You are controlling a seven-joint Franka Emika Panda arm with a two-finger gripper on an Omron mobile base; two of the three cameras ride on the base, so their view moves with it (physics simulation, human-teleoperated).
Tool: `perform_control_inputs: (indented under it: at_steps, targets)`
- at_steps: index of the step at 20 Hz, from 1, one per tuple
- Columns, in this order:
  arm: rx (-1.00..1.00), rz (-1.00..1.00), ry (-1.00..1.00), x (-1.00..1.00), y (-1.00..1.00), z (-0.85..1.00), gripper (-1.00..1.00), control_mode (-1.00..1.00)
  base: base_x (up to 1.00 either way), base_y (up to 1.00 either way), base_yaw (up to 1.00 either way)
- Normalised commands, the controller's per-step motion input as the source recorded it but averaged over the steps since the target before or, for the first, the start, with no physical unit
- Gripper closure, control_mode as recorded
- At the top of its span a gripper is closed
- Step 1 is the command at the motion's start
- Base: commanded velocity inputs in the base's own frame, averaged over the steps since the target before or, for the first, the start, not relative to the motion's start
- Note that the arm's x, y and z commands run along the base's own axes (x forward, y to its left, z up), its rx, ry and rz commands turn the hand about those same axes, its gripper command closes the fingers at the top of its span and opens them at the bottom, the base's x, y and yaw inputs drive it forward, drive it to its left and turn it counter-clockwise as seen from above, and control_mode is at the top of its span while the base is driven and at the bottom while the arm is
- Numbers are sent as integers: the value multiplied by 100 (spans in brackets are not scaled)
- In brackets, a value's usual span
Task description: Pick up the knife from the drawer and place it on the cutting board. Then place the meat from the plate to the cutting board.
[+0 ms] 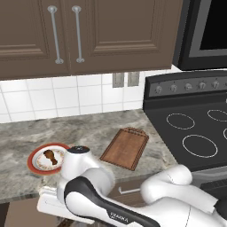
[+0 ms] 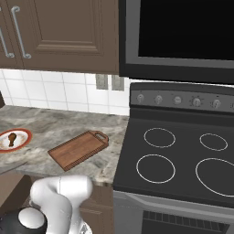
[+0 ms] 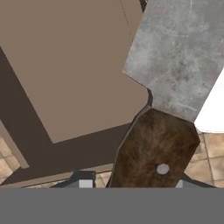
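Knife handle (image 3: 153, 148), dark brown wood with a silver rivet, filled the space between the fingers (image 3: 85, 183) in the hand view, so they appeared narrowed onto it, holding the knife just above the light wood inside of the open drawer (image 3: 74, 65); the blade itself could be seen. Gripping at the handle would leave the blade free to be laid flat later. On the grey marble surface (image 1: 80, 128), the cutting board (image 1: 125, 148) lay bare near the front edge beside the stove (image 1: 195, 128), angled with its handle tab toward the tiled wall. The meat (image 1: 50, 156) sat on the plate (image 1: 34, 165) close to the front edge, well apart from the board, leaving open room between them and above for the carry.
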Motion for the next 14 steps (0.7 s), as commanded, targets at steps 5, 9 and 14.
perform_control_inputs:
  at_steps: [5,9,14]
  targets:
    - [4,-1,-5,15,-49,48,100,-100,0,0,0]
    - [1,-1,-2,24,-46,47,100,-100,0,0,0]
    - [0,-2,0,32,-45,41,100,-100,0,0,0]
